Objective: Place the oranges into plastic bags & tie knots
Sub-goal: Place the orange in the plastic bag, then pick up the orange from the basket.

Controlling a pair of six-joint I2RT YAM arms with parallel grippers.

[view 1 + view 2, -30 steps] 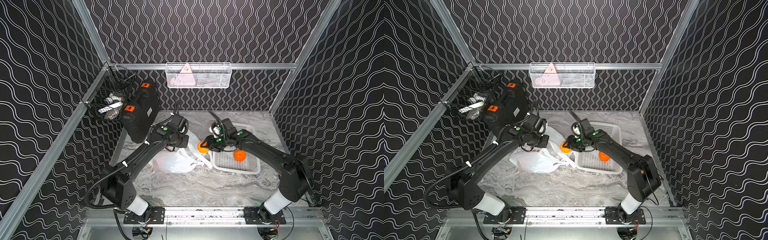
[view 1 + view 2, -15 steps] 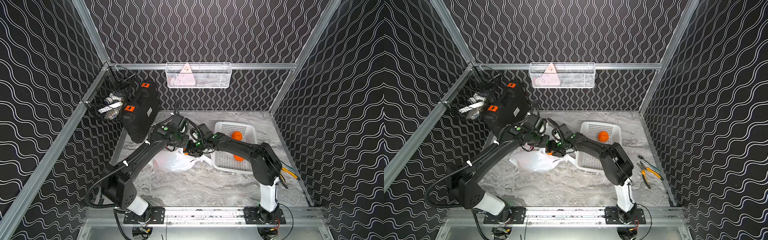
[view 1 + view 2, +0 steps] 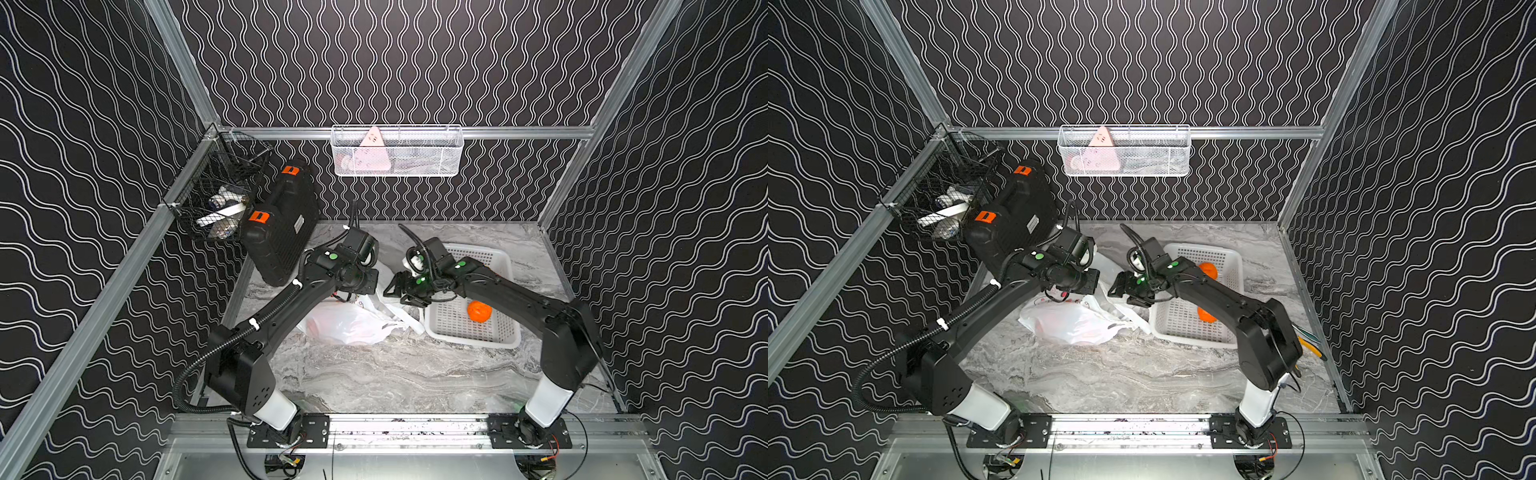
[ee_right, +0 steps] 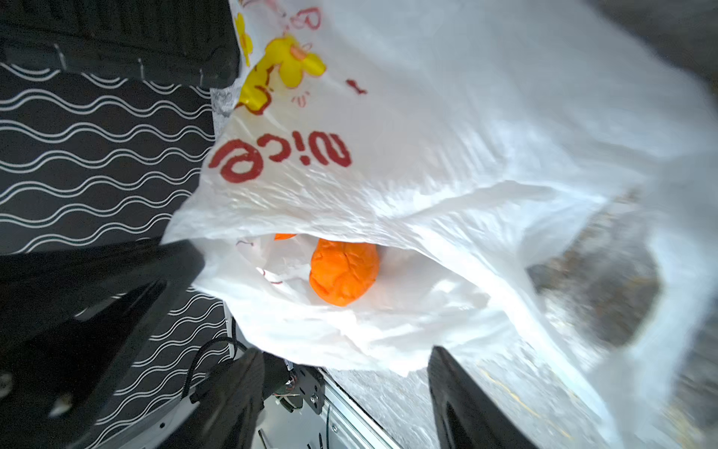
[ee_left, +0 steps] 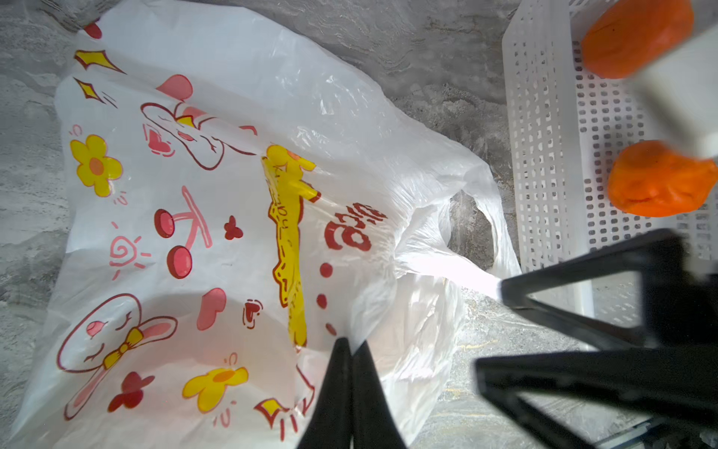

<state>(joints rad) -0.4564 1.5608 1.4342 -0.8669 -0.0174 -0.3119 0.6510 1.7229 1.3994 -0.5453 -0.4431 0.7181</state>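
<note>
Bag print: there it is, on the thin white plastic carrier bag point(image 4: 447, 116), red rounded letters point(image 4: 279, 157) spelling "Nice", capital N, upside down in the right wrist view.
Same word, left wrist view: the red letters point(image 5: 351, 229) ride over a crumpled fold, and only part of the word reads here.
Yellow strip: a yellow printed band point(image 5: 287, 241) on the bag carries a run of small dark characters, too fine to make out.
Case sticker: small white label point(image 3: 298, 225) on the black hard plastic case point(image 3: 274, 245), in both top views, print too small to read.
Pink card: pale pink triangular card point(image 3: 371, 151) in the white wire wall basket point(image 3: 436, 162) shows a few dark marks, nothing legible.
</note>
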